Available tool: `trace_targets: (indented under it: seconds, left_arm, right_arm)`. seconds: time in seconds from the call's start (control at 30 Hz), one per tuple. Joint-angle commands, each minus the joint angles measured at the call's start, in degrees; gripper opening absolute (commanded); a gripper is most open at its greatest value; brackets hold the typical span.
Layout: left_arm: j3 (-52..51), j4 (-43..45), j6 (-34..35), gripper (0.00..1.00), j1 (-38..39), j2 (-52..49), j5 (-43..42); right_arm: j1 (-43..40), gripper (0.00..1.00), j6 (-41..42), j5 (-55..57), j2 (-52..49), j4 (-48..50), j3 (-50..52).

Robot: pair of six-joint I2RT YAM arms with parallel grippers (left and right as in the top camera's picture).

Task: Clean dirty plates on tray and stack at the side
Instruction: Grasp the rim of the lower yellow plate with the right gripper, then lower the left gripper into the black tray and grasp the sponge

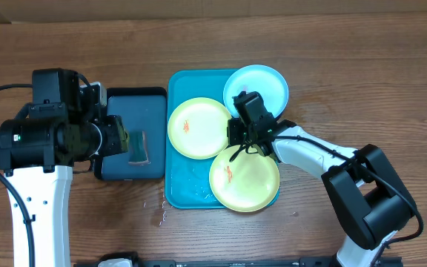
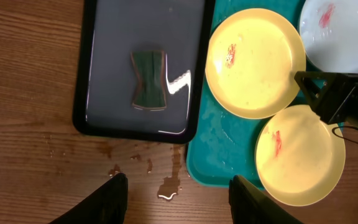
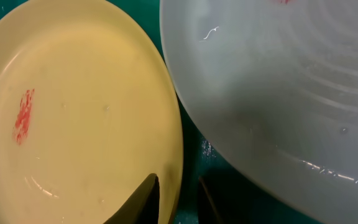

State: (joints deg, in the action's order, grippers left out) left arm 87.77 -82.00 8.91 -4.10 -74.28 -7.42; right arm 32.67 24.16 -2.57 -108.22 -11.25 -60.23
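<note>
a: right end effector?

b: your right gripper (image 3: 178,188) has its jaws a narrow way apart, astride the right rim of the left yellow plate (image 3: 73,112). one finger (image 3: 143,205) is over the plate, the other over bare tray (image 1: 185,187). cannot tell whether they pinch the rim. an orange-red smear (image 3: 22,117) marks that plate's left half.

a: plates?

b: all three are on the tray. the left yellow plate lies by the tray's left edge, mid-length. the blue plate (image 3: 278,93) is at the far right corner, riding over the rim, with a red mark on it. its edge meets the left yellow plate beside your fingers. the near yellow plate (image 1: 245,179) is at the near right corner, overhanging the near edge, and is also smeared.

a: left side?

b: your left gripper (image 2: 182,200) is part open with nothing between the fingers. seen from overhead, it overlaps the left edge of the dark tray (image 2: 104,37). a sponge (image 2: 148,79) lies in that tray, which sits just left of the tray. droplets (image 2: 166,188) dot the tabletop (image 1: 347,59) off their near edges.
</note>
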Motion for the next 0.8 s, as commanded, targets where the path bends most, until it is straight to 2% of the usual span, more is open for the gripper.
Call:
trace_targets:
  seconds: [0.0,0.1,0.17,0.47,0.77]
  left_arm:
    - [-0.4,0.2,0.3,0.54,0.4,-0.3,0.6]
    - [-0.4,0.2,0.3,0.54,0.4,-0.3,0.6]
    - [-0.4,0.2,0.3,0.54,0.4,-0.3,0.6]
    - [-2.2,-0.2,0.5,0.52,0.4,-0.4,1.7]
    - [-12.1,6.0,1.6,0.52,0.4,-2.5,2.0]
  right_arm:
    - [0.0,0.18,0.3,0.3,-0.3,0.2,-0.2]
    - [0.0,0.12,0.3,0.3,-0.3,0.3,-0.2]
    - [0.0,0.04,0.3,0.3,-0.3,0.3,-0.2]
    - [0.0,0.04,0.3,-0.1,-0.3,0.3,-0.2]
    - [0.0,0.04,0.3,-0.1,-0.3,0.6,-0.2]
